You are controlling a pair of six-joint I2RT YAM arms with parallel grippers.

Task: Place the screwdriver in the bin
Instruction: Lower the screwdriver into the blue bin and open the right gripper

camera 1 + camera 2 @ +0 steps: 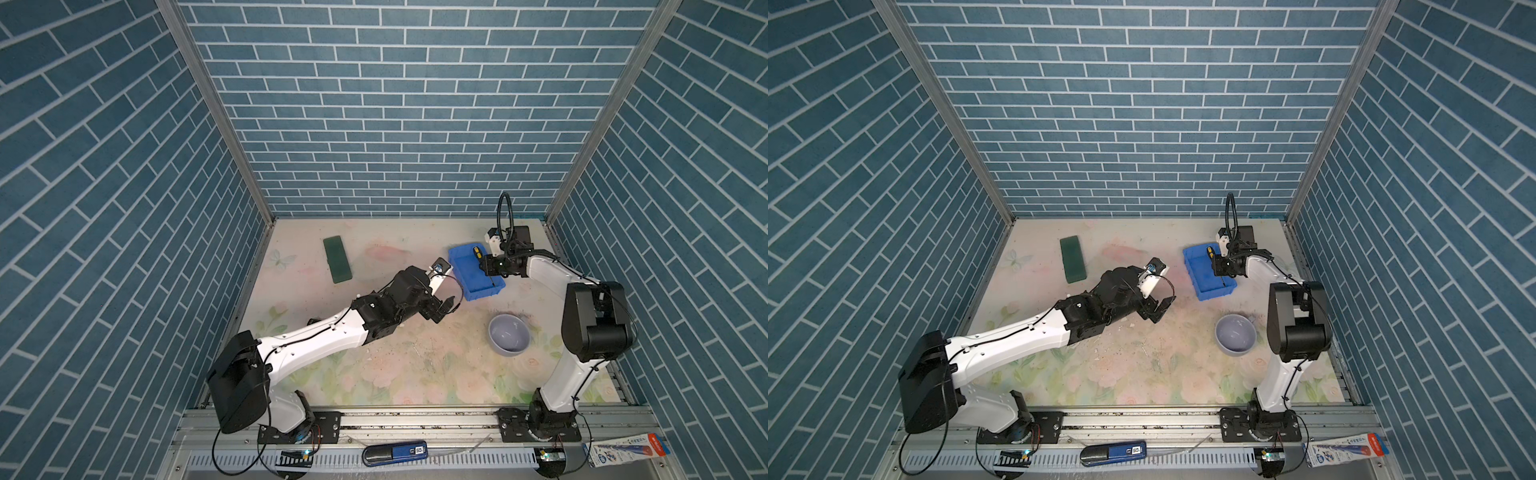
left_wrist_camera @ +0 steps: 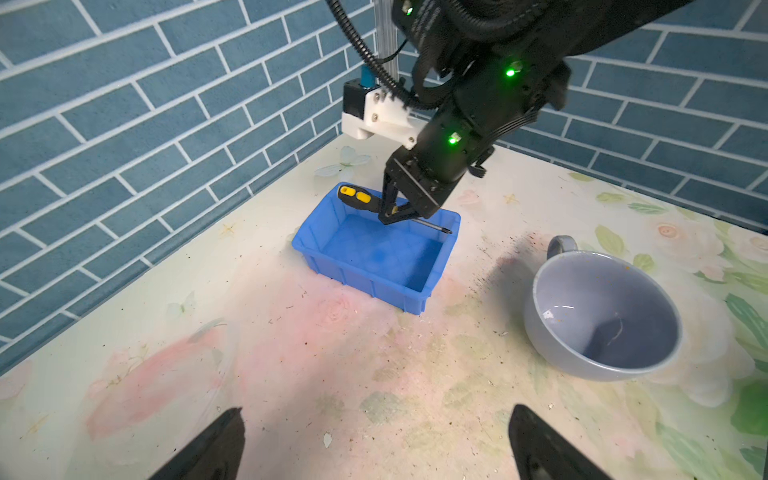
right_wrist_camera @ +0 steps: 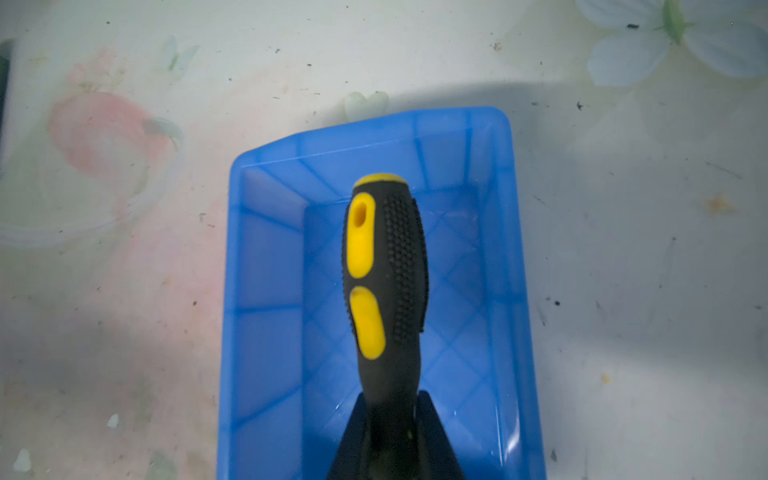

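The floral table is stained. The blue bin is set near its far right corner. The left pincer is spread wide and empty. The right pincer is clamped on the screwdriver, which is held lengthwise over the bin, clear of its floor.

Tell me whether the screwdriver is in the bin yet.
Not released: the screwdriver hangs over the bin, clamped near the handle's neck by the right gripper; the bin's floor beneath it is bare.

R end effector clamps screwdriver lengthwise over blue bin.
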